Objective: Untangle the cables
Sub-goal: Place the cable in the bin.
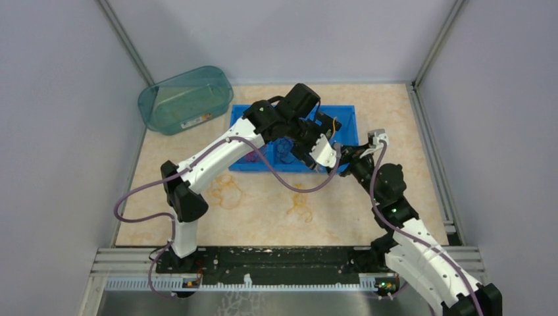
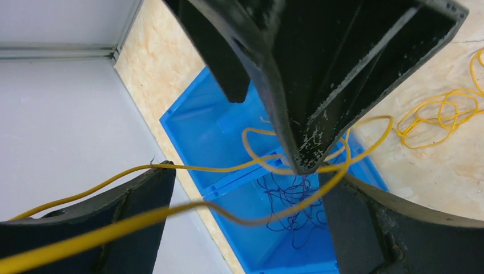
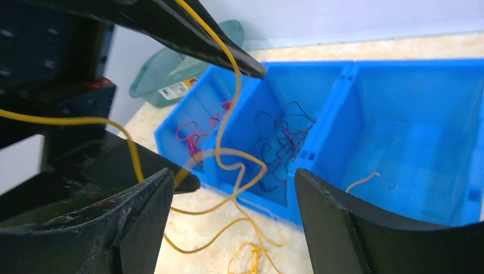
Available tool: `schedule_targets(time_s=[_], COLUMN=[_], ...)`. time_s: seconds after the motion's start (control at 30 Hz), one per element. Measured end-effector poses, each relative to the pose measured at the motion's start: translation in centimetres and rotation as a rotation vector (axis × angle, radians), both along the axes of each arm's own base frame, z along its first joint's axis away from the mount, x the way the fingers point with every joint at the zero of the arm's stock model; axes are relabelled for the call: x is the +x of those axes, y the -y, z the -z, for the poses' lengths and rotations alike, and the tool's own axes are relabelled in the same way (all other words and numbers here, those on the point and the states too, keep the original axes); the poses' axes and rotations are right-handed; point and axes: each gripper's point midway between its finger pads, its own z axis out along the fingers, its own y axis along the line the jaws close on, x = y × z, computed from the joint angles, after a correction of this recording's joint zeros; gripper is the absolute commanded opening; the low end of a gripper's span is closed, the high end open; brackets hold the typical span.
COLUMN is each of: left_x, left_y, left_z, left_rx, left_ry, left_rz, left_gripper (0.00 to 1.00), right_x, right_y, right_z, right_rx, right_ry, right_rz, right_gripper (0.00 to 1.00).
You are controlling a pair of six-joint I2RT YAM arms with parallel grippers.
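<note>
**Both grippers open at the blue bin, with one yellow cable strung between them**

The left gripper (image 2: 245, 174) has its jaws at full spread. The yellow cable (image 2: 200, 168) rests across one fingertip (image 2: 160, 177) and hooks around a finger of the other gripper, above the blue bin (image 2: 188, 123). The right gripper (image 3: 234, 180) has its jaws well apart and clamps nothing; a loop of the same cable hangs in the gap between them, above the bin. Inside the bin, the red cables (image 3: 191, 137) lie in the left compartment, the dark purple cables (image 3: 279, 137) in the middle one, and a short yellow piece (image 3: 362, 181) in the right one. More coiled yellow cable (image 2: 439, 114) lies on the table (image 1: 408, 131), on the bin's near side.
</note>
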Motion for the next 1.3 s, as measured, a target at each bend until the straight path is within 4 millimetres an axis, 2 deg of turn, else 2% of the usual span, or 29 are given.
schedule_targets(time_s=[0.17, 0.37, 0.43, 0.6, 0.67, 0.83, 0.93, 1.0, 1.13, 1.2, 1.3], left_x=[-0.1, 0.0, -0.2, -0.5, -0.7, -0.8, -1.0, -1.1, -1.3, -1.3, -1.5], left_y=[-0.1, 0.3, 0.6, 1.1, 1.2, 1.2, 1.0, 0.8, -0.2, -1.0, -2.3], left_z=[0.1, 0.0, -0.2, -0.5, -0.6, -0.9, -1.1, -1.3, -0.8, 0.0, 1.6], left_rx=[0.006, -0.006, -0.019, -0.037, -0.039, -0.044, -0.047, -0.05, -0.031, -0.006, 0.045], left_ry=[0.006, 0.013, 0.011, 0.015, 0.016, 0.018, 0.018, 0.018, 0.022, 0.029, 0.04], left_rz=[0.012, 0.015, 0.021, 0.03, 0.033, 0.034, 0.032, 0.029, 0.01, 0.001, -0.009], left_gripper=[1.0, 1.0, 1.0, 1.0, 1.0, 1.0, 1.0, 1.0, 1.0, 1.0, 1.0], right_x=[-0.8, -2.8, -3.0, -2.3, -1.8, -0.4, 0.2, 0.3, -0.2, -0.7, -1.2], right_y=[-0.2, -0.3, -0.3, -0.8, -0.9, -1.0, -0.7, -0.2, 1.6, 2.7, 3.7], right_z=[-2.8, -6.0, -6.5, -6.1, -6.0, -5.5, -5.5, -6.4, -10.0, -12.4, -14.8], right_rx=[0.026, 0.08, 0.095, 0.114, 0.12, 0.124, 0.121, 0.12, 0.132, 0.143, 0.15], right_ry=[0.074, 0.161, 0.17, 0.143, 0.136, 0.123, 0.113, 0.133, 0.219, 0.276, 0.334], right_rz=[-0.054, -0.109, -0.112, -0.116, -0.11, -0.083, -0.055, -0.026, 0.042, 0.08, 0.114], right_gripper=[0.78, 0.75, 0.72, 0.62, 0.51, 0.0, 0.0, 0.0, 0.0, 0.0, 0.0])
